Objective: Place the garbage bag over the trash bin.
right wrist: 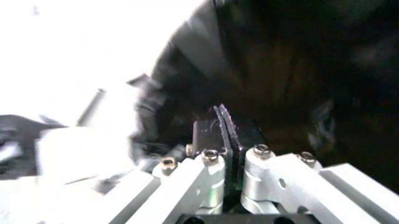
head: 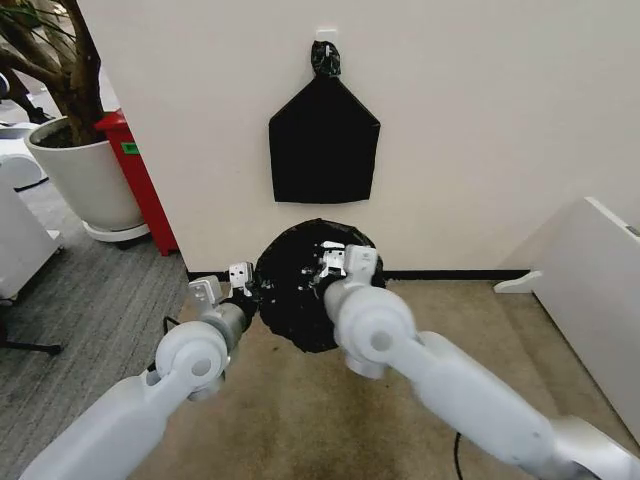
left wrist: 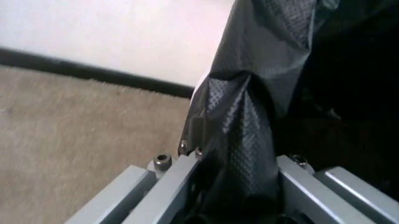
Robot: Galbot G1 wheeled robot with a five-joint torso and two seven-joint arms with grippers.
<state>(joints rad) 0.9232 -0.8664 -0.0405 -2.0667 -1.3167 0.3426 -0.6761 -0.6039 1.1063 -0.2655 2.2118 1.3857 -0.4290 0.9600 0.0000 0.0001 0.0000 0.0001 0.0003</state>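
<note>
The garbage bag (head: 300, 300), glossy crinkly black plastic, stands as a round mound on the carpet against the wall and wraps the trash bin, which is hidden under it. My left gripper (head: 241, 279) is at the bag's left edge. In the left wrist view a bunched fold of the garbage bag (left wrist: 249, 112) is pinched in the left gripper (left wrist: 234, 156). My right gripper (head: 343, 263) reaches over the bag's top. Its fingers (right wrist: 206, 133) are pressed together, empty, with the dark inside of the bag beyond.
A flat matte black bag (head: 323, 140) hangs on the wall just above. A large white plant pot (head: 85, 180) and a red cabinet (head: 140, 180) stand at the left. A white panel (head: 590, 290) leans at the right. Beige carpet (head: 300, 420) lies in front.
</note>
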